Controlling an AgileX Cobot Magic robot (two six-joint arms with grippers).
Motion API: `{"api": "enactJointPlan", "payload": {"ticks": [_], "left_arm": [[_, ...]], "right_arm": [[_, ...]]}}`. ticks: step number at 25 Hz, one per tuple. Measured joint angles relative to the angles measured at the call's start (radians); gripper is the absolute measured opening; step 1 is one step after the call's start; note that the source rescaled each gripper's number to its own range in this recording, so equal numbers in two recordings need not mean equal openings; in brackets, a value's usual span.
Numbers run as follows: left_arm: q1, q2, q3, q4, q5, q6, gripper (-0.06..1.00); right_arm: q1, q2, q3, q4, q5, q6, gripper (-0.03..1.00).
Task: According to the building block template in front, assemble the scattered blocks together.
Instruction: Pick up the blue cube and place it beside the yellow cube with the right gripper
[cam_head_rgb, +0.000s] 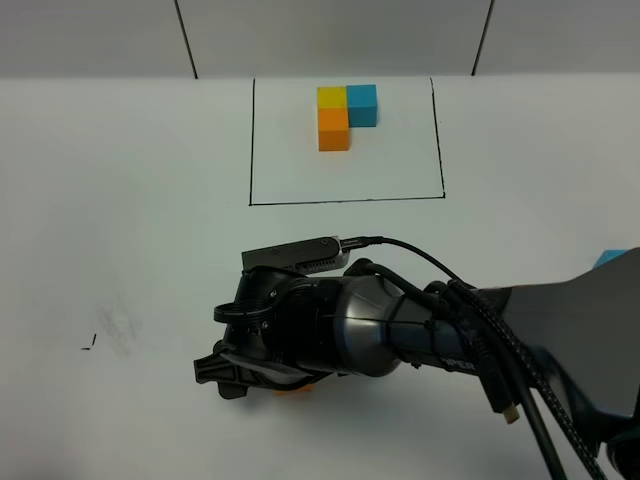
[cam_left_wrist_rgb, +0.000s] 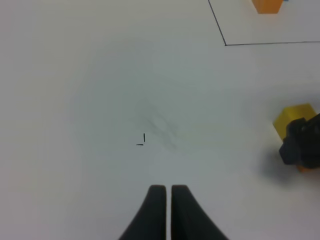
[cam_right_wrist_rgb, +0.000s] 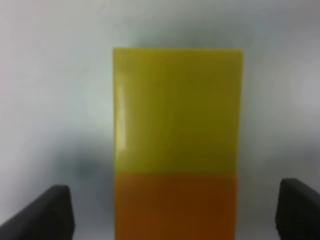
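The exterior high camera looks down from above the near side of the desk (cam_head_rgb: 120, 200), facing far, and takes in everything up to the building block template (cam_head_rgb: 345, 115). The left wrist camera sits low at the near left behind the left gripper (cam_left_wrist_rgb: 168, 190), facing far and right. With the high view it shares a small black mark (cam_left_wrist_rgb: 141, 140) and the black outline (cam_left_wrist_rgb: 225, 44) at its near-left corner. The right wrist camera looks steeply down from very close. The yellow block (cam_right_wrist_rgb: 177, 110), which the left wrist view also shows, and the orange block (cam_right_wrist_rgb: 175, 220) fill its blurred picture.

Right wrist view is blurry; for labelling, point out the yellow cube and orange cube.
yellow cube (cam_right_wrist_rgb: 177, 110), right wrist view, centre of its face.
orange cube (cam_right_wrist_rgb: 175, 205), right wrist view, centre of its visible part.
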Motion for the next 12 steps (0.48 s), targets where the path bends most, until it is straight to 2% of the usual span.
{"api": "enactJointPlan", "payload": {"ticks": [6,12], "left_arm": [[0.000,0.000,0.000,0.000,0.000,0.000,0.01],[0.000,0.000,0.000,0.000,0.000,0.000,0.01]], "right_arm": [[0.012,-0.077,0.000,-0.009,0.018,0.000,0.93],[0.041,-0.167,-0.013,-0.026,0.117,0.004,0.89]]}}
